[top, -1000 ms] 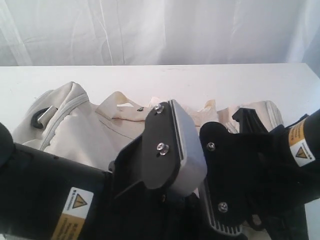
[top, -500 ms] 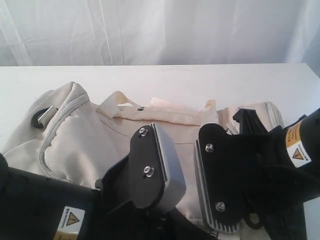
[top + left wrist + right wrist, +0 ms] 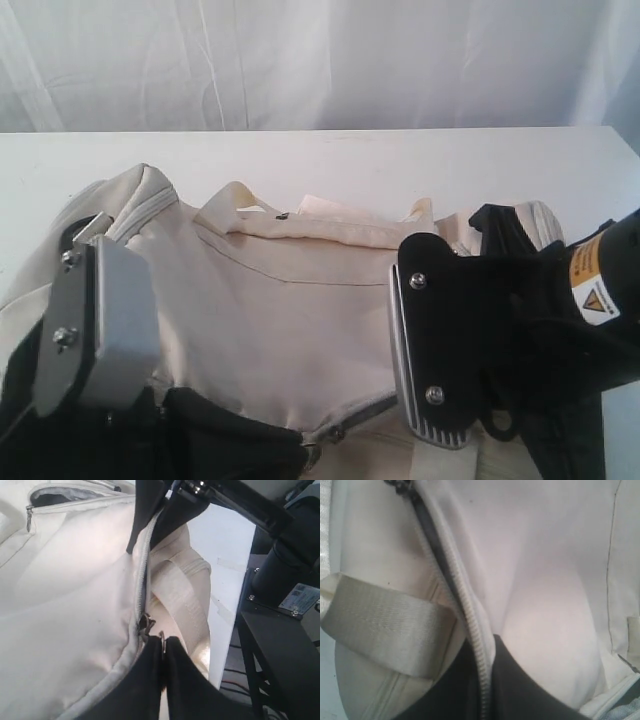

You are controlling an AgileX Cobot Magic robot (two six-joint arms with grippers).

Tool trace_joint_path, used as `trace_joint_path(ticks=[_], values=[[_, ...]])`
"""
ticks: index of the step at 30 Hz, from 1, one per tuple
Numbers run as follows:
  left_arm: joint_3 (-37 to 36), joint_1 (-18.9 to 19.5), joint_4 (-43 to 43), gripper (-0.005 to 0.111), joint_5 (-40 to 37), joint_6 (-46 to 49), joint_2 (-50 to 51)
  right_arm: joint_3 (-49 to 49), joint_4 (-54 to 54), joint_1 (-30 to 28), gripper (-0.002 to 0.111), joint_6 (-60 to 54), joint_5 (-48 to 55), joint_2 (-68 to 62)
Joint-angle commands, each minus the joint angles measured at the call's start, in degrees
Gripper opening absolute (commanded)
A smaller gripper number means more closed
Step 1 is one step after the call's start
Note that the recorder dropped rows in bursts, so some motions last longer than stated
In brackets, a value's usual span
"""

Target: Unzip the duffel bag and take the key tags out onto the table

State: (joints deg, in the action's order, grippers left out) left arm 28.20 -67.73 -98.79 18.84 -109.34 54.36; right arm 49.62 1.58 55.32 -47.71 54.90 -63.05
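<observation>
The cream duffel bag (image 3: 280, 310) lies on the white table (image 3: 400, 160), its grey zip (image 3: 145, 570) running along the near side. My left gripper (image 3: 163, 642) is shut on the small metal zip pull (image 3: 161, 638), just beside the slider (image 3: 145, 624). Further along the same zip, my right gripper (image 3: 482, 652) is shut on the zip seam (image 3: 470, 620), pinching teeth and fabric. A webbing handle (image 3: 385, 630) lies next to that seam. The key tags are hidden.
A white curtain (image 3: 300, 60) hangs behind the table. The table's near edge (image 3: 225, 595) is close to the bag, with the robot's black frame (image 3: 280, 645) beyond it. A zipped side pocket (image 3: 60, 495) gapes, showing dark lining.
My left arm has swung from the middle of the exterior view down to the lower left, uncovering the bag's front panel. The right arm has stayed in place, still clamped.
</observation>
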Motion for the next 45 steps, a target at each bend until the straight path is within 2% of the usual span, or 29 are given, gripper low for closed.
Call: trace_joint_path(ticks=[1, 12, 17, 24, 31, 36, 38, 41, 45], values=[[-3.0, -0.4, -1.2, 0.000, 0.4, -5.5, -4.6, 0.2, 5.5, -0.5, 0.000, 0.3, 0.4, 0.1], [-7.9, -0.4, -1.2, 0.000, 0.5, -11.7, -9.3, 0.2, 8.9, -0.5, 0.000, 0.6, 0.4, 0.1], [-8.4, -0.4, -1.2, 0.000, 0.8, -11.7, -9.7, 0.2, 10.7, -0.5, 0.000, 2.1, 0.3, 0.5], [-11.9, -0.4, -1.2, 0.000, 1.4, -11.7, -9.7, 0.3, 15.5, -0.5, 0.000, 7.5, 0.3, 4.7], [-12.0, -0.4, -1.2, 0.000, 1.3, -11.7, -9.7, 0.3, 19.5, -0.5, 0.000, 11.0, 2.5, 5.6], [-12.0, -0.4, -1.2, 0.000, 0.9, -11.7, -9.7, 0.3, 19.4, -0.5, 0.001, 15.8, -1.5, 5.6], [-12.0, -0.4, -1.2, 0.000, 1.0, -11.7, -9.7, 0.3, 18.6, -0.5, 0.008, 16.3, -3.8, 5.6], [-12.0, -0.4, -1.2, 0.000, 0.7, -11.7, -9.7, 0.5, 16.0, -0.5, 0.026, 16.3, -7.9, 5.6], [-12.0, -0.4, -1.2, 0.000, 0.4, -11.7, -9.7, 0.6, 10.1, -0.5, 0.060, 14.6, -15.7, 5.6]])
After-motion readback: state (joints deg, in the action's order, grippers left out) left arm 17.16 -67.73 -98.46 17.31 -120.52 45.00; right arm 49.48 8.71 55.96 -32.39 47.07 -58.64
